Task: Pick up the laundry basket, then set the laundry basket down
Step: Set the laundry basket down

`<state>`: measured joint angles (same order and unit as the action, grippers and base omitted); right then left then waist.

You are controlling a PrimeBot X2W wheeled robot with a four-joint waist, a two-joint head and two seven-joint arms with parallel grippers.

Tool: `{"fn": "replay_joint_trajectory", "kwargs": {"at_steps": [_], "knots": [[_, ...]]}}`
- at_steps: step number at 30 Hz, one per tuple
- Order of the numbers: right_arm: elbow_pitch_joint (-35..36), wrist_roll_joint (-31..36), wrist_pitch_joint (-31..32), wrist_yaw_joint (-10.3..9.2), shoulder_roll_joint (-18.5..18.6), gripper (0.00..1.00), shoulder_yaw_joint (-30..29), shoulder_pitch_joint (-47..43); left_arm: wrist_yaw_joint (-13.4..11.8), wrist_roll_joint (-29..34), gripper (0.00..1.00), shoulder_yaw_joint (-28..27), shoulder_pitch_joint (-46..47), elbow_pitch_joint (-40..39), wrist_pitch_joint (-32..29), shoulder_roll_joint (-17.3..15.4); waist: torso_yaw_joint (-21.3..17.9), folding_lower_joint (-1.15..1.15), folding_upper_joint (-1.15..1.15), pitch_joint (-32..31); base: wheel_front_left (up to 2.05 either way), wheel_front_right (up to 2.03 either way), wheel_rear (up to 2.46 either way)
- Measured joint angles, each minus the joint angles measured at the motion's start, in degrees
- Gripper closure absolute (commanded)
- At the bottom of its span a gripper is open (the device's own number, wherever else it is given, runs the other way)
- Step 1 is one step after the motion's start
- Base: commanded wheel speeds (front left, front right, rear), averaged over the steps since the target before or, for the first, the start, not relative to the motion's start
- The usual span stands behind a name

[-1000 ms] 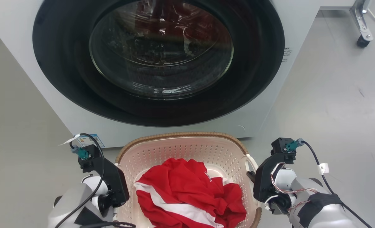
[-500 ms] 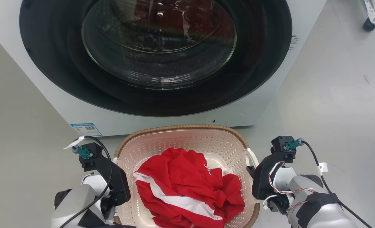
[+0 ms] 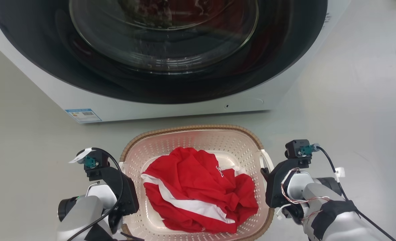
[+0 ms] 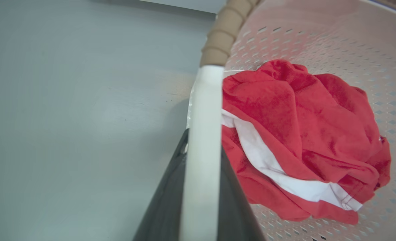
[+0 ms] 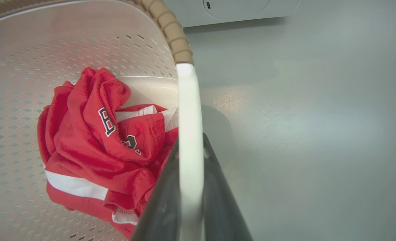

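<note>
At the left side of the laundry basket [image 3: 191,128] the left pincer [image 4: 203,144] is closed on the white left handle [image 4: 206,100] — its two dark fingers [image 4: 164,207] lie one on each side of the white bar, pressed against it with no gap that I can make out. Outside that handle there is only grey floor [image 3: 23,140], with a soft shadow close under the basket's wall. The basket itself sits between the two arms, its brown woven-look rim [image 5: 171,30] curving round the cream perforated walls, and a crumpled red garment [image 3: 198,194] with a white stripe and some dark lettering lies in the bottom, bunched rather toward the near side. Whether the basket's base is resting on the floor or hanging just off it I cannot tell from here. Beyond the basket's far rim, a little apart from it, stands the white washing machine [image 3: 171,107], its big dark round door [image 3: 164,40] shut, and a small blue sticker [image 3: 83,115] on its front, off toward the basket's left. On the basket's right side the right pincer [image 5: 191,140] has hold of the white right handle [image 5: 187,100] in the same way — a dark finger on either face of the bar, clamped tight onto it — and past it, to the basket's right, bare grey floor again.
</note>
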<state>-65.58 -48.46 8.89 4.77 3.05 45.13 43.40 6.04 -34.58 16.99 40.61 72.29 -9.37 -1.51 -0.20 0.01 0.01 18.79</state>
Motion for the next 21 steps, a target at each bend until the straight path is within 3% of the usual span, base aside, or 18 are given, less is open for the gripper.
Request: {"fn": "replay_joint_trajectory", "kwargs": {"at_steps": [21], "knots": [[-1.2, 2.7, -8.3, -1.24, 0.4, 1.00, 0.7, 7.0, -1.0, 0.4, 1.00, 3.8, 3.9, -4.6, 7.2, -0.4, 0.4, 0.00, 0.00, 14.8, 0.00, 0.00, 0.00]]}}
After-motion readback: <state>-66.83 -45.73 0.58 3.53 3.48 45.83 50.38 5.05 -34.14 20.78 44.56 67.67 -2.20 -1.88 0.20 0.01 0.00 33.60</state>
